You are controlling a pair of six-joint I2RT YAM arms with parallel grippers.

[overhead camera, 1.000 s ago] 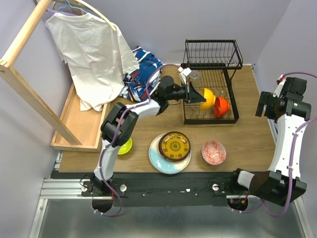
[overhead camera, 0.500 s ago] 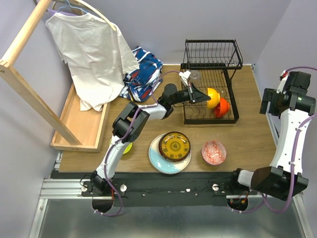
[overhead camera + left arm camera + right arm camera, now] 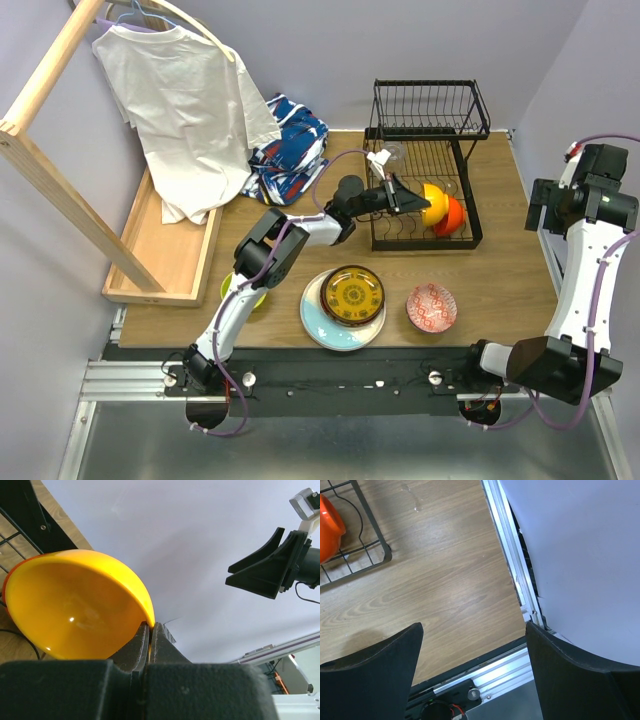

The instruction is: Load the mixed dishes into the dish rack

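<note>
Rack (image 3: 430,110) holds an orange bowl (image 3: 452,216) — left end effector (image 3: 149,629) clamps the yellow bowl (image 3: 75,610) just beside it; right end effector (image 3: 474,630) spread apart, far right.

Left fingers (image 3: 131,651) together, right fingers (image 3: 372,667) apart
</note>
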